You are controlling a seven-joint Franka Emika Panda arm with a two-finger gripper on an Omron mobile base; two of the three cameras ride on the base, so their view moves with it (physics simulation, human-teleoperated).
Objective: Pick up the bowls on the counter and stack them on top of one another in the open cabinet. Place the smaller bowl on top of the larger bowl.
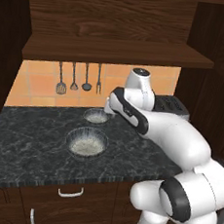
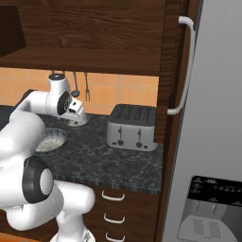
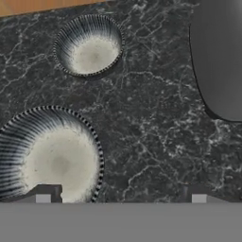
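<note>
The counter [image 1: 32, 140] is a black marble-look worktop with fine white veins, running across the middle of the left base view above dark wood drawers [image 1: 70, 205] with white handles. Behind it is an orange tiled wall [image 1: 38, 84], where four utensils [image 1: 78, 78] hang in a row at centre frame.

The larger bowl [image 1: 86, 142] sits upright on the counter at the centre of the left base view; in the hand view it occupies the lower left [image 3: 49, 156]. The smaller bowl [image 1: 96, 116] stands just behind it, nearer the tiles, and appears in the upper left of the hand view [image 3: 89, 45]. The two bowls are near each other but apart, with bare worktop between them.

The open cabinet [image 1: 115, 50] spans the top of both base views; its plank shelf and wood-grain back are visible.

The gripper [image 3: 120, 198] points down at the counter, its two fingertips [image 3: 43, 197] showing well apart at the bottom of the hand view, released and holding nothing. The left tip lies over the larger bowl's near rim in that view; whether it touches cannot be told.

A silver toaster [image 2: 131, 127] stands on the counter at the centre of the right base view, and a grey refrigerator [image 2: 212, 118] takes up the right side.
</note>
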